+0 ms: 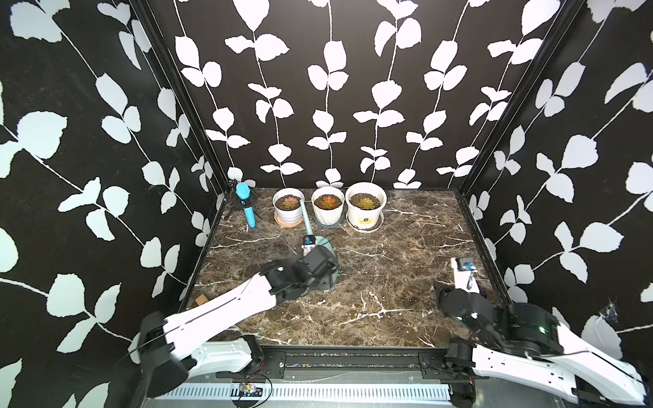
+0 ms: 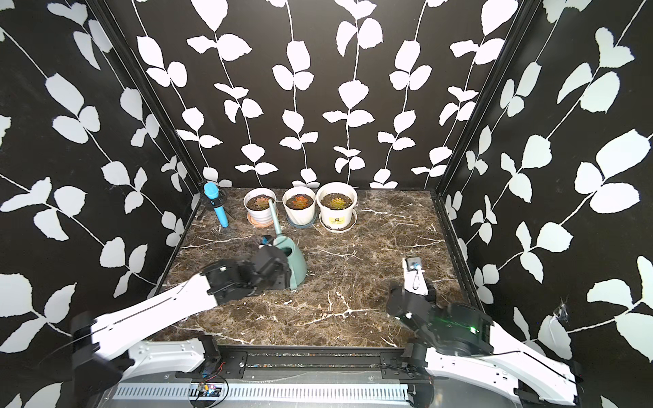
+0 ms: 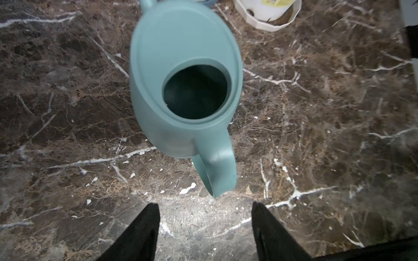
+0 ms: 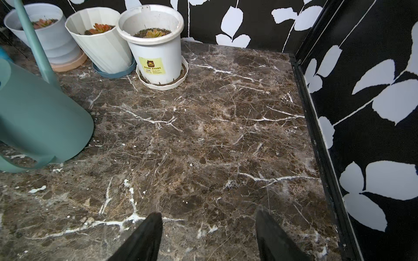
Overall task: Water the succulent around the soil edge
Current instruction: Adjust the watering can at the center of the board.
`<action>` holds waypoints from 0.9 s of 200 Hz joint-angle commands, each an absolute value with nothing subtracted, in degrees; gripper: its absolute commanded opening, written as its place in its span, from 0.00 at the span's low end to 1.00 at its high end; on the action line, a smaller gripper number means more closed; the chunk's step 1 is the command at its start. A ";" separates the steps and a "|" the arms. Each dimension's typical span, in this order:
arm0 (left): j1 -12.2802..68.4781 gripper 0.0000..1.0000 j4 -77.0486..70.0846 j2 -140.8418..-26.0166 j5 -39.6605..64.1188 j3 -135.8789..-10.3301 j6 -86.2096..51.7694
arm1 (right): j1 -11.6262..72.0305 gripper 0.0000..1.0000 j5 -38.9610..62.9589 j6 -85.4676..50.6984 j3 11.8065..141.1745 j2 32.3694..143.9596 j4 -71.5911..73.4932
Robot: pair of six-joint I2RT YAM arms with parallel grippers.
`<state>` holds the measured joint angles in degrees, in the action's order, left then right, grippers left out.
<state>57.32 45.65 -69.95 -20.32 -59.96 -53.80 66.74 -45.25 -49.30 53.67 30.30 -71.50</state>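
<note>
Robot test booth dressed up as a plant corner.
Boxed in on three sides by leaf-print wallpaper panels [image 1: 328, 88] on black frame posts [image 1: 186, 106], floored with a marble-look counter [image 1: 388, 282], fitted with a left arm [image 1: 226, 311] and right arm [image 1: 565, 353] on a front metal rail [image 1: 353, 357], bare wiring [image 1: 247, 388] below; potted succulents [image 1: 328, 208] along the back.

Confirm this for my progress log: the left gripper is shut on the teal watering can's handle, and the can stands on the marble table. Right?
Not quite. The left gripper is open, its jaws short of the handle without touching it, as the left wrist view shows. The teal watering can does stand on the marble table.
</note>
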 commanded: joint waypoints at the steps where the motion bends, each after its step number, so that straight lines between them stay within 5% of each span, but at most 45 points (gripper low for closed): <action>1: 57.61 0.69 44.32 -71.11 -24.61 -60.14 -60.15 | 66.35 0.68 -45.07 -51.93 55.48 26.27 -75.66; 103: 60.78 0.59 40.09 -81.39 -27.31 -61.18 -63.58 | 66.36 0.66 -42.67 -51.40 54.34 28.21 -72.52; 180: 55.52 0.54 46.28 -67.16 -28.35 -52.09 -62.40 | 66.40 0.64 -40.80 -51.94 53.07 28.45 -70.52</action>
<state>58.08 42.76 -71.75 -27.94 -55.18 -63.42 66.59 -41.04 -51.46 54.22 28.16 -72.27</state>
